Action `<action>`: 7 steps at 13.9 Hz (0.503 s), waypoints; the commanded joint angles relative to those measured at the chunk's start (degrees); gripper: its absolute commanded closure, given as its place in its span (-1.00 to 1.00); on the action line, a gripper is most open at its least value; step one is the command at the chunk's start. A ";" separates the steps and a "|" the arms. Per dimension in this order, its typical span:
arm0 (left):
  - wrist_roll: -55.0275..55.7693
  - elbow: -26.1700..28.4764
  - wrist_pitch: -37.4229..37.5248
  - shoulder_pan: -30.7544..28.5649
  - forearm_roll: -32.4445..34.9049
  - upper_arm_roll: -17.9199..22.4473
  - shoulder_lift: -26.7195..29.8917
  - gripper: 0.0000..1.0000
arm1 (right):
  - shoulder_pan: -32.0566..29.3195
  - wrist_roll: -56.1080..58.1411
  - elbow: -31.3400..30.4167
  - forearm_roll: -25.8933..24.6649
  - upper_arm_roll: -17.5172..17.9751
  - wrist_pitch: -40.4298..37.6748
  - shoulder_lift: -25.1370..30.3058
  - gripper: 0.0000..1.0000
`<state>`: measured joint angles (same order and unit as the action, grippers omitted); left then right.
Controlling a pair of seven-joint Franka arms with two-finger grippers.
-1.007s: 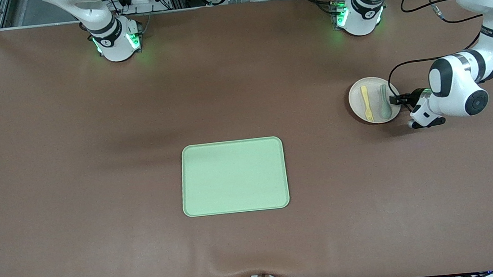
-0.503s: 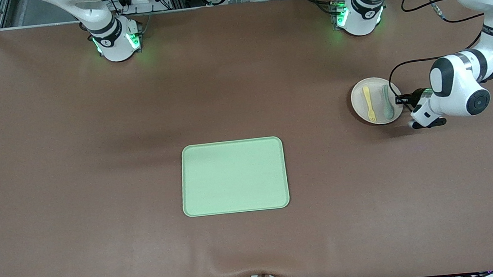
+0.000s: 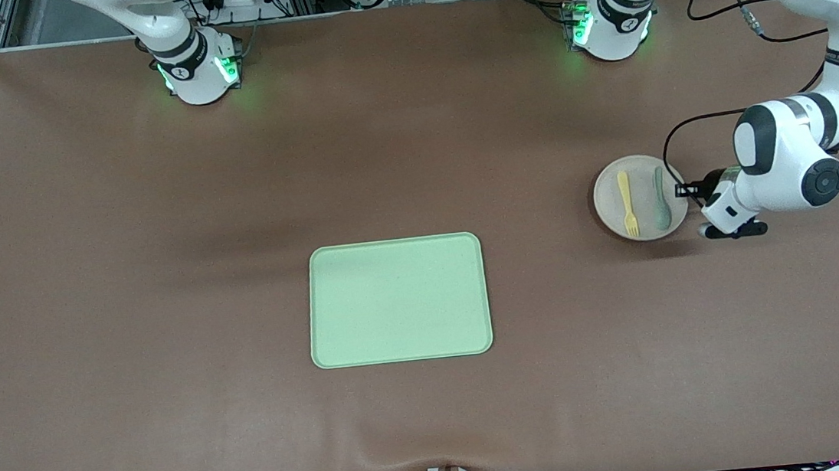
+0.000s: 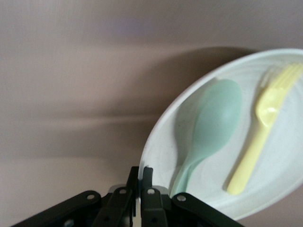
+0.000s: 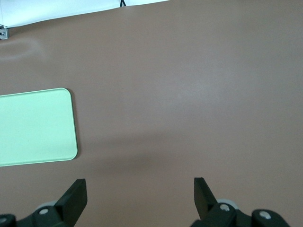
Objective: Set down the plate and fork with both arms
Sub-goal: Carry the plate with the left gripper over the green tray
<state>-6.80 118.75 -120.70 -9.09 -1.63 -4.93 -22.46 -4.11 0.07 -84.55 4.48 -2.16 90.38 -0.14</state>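
Note:
The small off-white plate (image 3: 641, 185) is toward the left arm's end of the table, and a shadow lies under it. On it lie the pale yellow fork (image 3: 627, 204) and a grey-green spoon (image 3: 661, 199), side by side. My left gripper (image 3: 683, 189) is shut on the plate's rim at the edge beside the spoon. The left wrist view shows the gripper (image 4: 141, 172) pinching the rim of the plate (image 4: 163, 142), with the spoon (image 4: 208, 123) and fork (image 4: 258, 142) on it. My right gripper (image 5: 139, 194) is open and empty above bare table, at the left edge of the front view.
The rectangular light-green tray (image 3: 397, 300) lies at the table's middle, nearer to the front camera than the plate; its corner shows in the right wrist view (image 5: 33, 127). Brown mat covers the table. A cable loops beside the left wrist.
My left gripper has carried the plate, with fork and spoon on it, toward the front camera. The shadow under the plate has grown. The tray has not moved.

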 commanded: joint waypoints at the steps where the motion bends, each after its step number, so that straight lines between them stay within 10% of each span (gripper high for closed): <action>1: 0.82 -6.67 3.09 0.04 -4.94 -2.27 -1.71 1.00 | -1.43 -0.51 0.35 1.32 0.75 -0.47 -0.03 -1.00; 7: 1.09 -17.31 7.50 0.30 -11.12 -9.38 -5.74 1.00 | -1.43 -0.51 0.35 1.32 0.75 -0.47 -0.03 -1.00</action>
<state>-6.36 106.34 -115.32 -8.81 -11.50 -11.89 -25.53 -4.11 0.07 -84.55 4.48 -2.16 90.38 -0.15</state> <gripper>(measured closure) 0.952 0.000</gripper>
